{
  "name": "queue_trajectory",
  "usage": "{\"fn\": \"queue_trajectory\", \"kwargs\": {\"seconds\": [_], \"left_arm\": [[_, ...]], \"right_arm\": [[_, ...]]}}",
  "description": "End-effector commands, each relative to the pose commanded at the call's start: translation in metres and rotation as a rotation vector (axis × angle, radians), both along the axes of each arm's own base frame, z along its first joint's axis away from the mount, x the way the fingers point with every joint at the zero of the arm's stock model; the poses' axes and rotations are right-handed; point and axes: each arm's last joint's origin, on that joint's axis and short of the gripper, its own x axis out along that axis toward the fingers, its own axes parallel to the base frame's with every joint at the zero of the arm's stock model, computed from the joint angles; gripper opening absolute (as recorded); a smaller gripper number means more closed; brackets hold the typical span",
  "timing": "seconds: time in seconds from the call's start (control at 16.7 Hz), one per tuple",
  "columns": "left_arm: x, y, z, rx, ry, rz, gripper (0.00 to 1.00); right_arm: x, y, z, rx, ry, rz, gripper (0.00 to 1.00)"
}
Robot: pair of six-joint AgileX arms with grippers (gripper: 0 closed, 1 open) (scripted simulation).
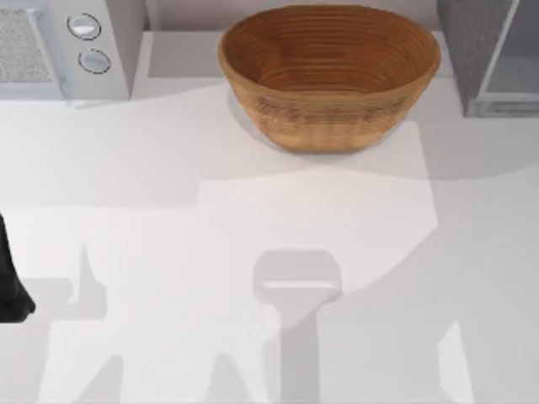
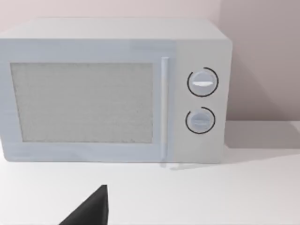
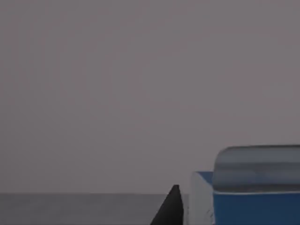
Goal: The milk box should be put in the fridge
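Top camera overhead, left wrist facing microwave point(image 2: 112, 91), shared with top

Left AgileX arm point(image 1: 12, 282) parked at the table's left edge, seen in the top view as a black link low on that side. Left wrist view catches one black fingertip point(image 2: 91, 209) of the left gripper. Right wrist view catches one black fingertip point(image 3: 169, 208) of the right gripper.

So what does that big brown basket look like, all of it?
The brown woven basket is a wide oval bowl, wound in ribbed coils like wicker, with a thick rolled rim. It sits upright at the back middle of the white table, between the microwave and the fridge, touching neither. Nothing can be seen inside it.
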Motion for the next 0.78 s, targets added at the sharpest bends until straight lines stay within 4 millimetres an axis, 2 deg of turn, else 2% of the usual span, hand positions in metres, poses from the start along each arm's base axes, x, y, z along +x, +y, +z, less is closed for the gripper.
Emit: {"fn": "queue_trajectory", "kwargs": {"seconds": [0.42,0.78], "left_arm": [[0.0000,0.0000,0.0000,0.000,0.000,0.000,1.00],[0.0000,0.0000,0.0000,0.000,0.000,0.000,1.00]], "right_arm": [[0.0000,0.0000,0.0000,0.000,0.000,0.000,0.98],[0.0000,0.0000,0.0000,0.000,0.000,0.000,1.00]]}}
